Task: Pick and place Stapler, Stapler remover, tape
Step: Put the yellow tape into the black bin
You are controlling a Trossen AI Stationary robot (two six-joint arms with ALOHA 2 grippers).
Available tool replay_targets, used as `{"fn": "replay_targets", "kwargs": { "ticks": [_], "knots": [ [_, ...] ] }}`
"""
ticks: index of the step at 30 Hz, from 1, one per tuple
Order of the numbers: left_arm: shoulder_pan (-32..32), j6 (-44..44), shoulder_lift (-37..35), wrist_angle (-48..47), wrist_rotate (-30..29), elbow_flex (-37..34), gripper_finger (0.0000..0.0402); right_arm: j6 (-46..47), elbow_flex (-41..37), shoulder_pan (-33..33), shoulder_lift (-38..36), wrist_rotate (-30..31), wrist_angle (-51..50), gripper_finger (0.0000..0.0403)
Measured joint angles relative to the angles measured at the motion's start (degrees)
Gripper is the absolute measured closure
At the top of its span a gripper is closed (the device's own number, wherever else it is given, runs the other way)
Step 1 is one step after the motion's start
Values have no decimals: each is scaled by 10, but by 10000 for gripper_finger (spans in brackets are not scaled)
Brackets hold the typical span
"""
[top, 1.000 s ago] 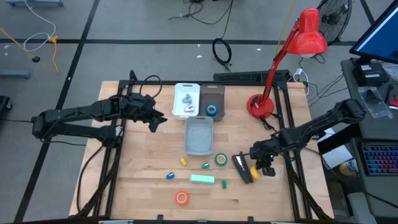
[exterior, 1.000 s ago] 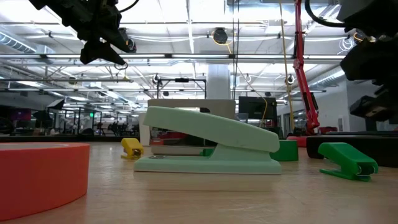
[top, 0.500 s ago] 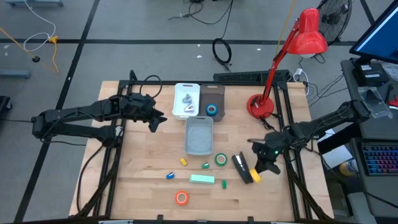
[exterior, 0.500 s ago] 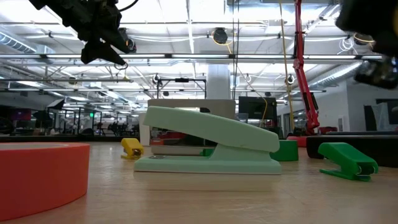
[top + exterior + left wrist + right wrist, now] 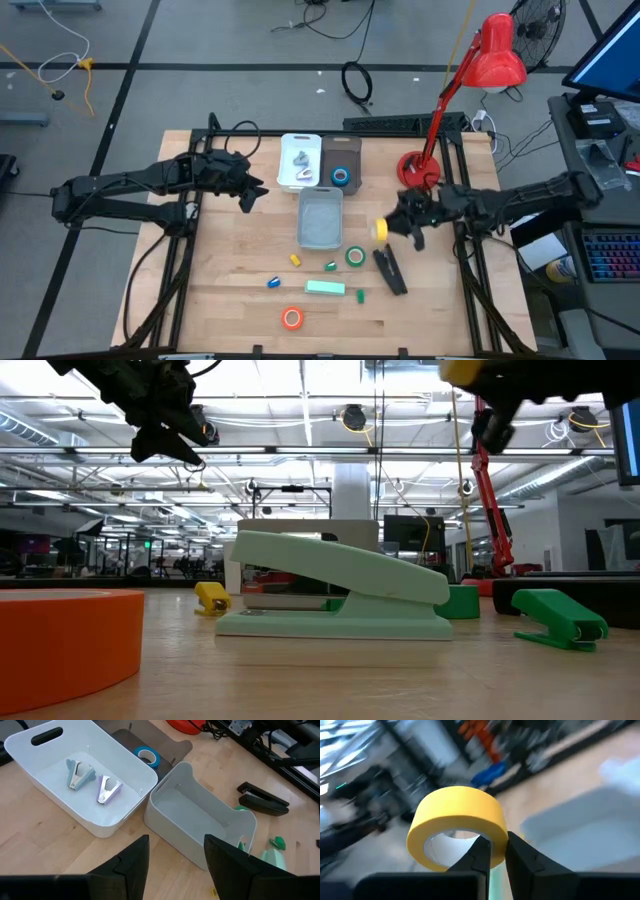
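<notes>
Right fingers: the right gripper [image 5: 492, 851] is pinched onto the wall of a yellow ring-shaped tape roll [image 5: 457, 826], one finger inside the ring; roll held above the desk [image 5: 220, 290], between the grey tray and the red lamp base [image 5: 418, 170].
Left fingers: the left gripper [image 5: 172, 857] is spread and empty, held above the desk left of the white handled bin [image 5: 75, 775].
White bin: two staple removers [image 5: 90, 780] are seen inside.
Dark tray [image 5: 341, 160]: a blue tape roll [image 5: 341, 177] lies inside.
Grey tray [image 5: 320, 218]: nothing is seen inside.
Desk front: green tape roll [image 5: 355, 257], black stapler [image 5: 390, 270], mint green stapler [image 5: 325, 288] and orange tape roll [image 5: 291, 318] lie there.
</notes>
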Motion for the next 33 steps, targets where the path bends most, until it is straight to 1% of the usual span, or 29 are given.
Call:
{"fn": "replay_targets", "kwargs": {
  "ticks": [4, 7, 11, 15, 20, 26, 29, 33],
  "knots": [
    [0, 2, 0, 0, 0, 0, 211, -59, 0, -31, 9, 86, 34, 374],
    [0, 6, 0, 0, 0, 0, 211, -93, 1, -53, 29, 117, 55, 374],
    [0, 6, 0, 0, -8, 0, 211, -131, 16, -80, 69, 132, 51, 375],
    [0, 6, 0, 0, -10, 0, 211, -168, 52, -107, 114, 133, 42, 373],
    [0, 6, 0, 0, -10, 0, 211, -221, 119, -141, 173, 137, -19, 376],
    [0, 6, 0, 0, -10, 0, 211, -267, 201, -176, 242, 175, -119, 371],
    [0, 13, 0, 0, -11, 0, 211, -294, 236, -192, 275, 191, -144, 374],
    [0, 14, 0, 0, -15, 0, 211, -317, 271, -216, 317, 193, -160, 374]
  ]
}}
